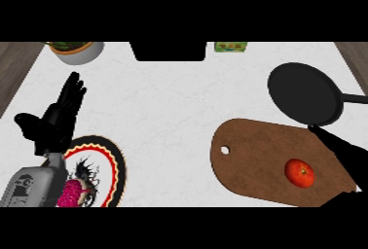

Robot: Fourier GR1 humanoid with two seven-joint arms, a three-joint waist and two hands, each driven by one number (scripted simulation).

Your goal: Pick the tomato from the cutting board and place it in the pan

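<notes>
Round red tomato [300,173] sitting on the brown wooden cutting board [251,155], not in the black round frying pan [303,92].

The left hand [56,119] is resting at the view's left with fingers straight and apart, pointing up, above a red-and-yellow-rimmed plate [111,163] bearing a pink item [70,193]. The right hand [345,151] is showing only as a dark shape just right of the tomato, over the board's right edge; I cannot tell whether its fingers are spread or curled. The pan is lying past the board's far end, nothing in it.
</notes>
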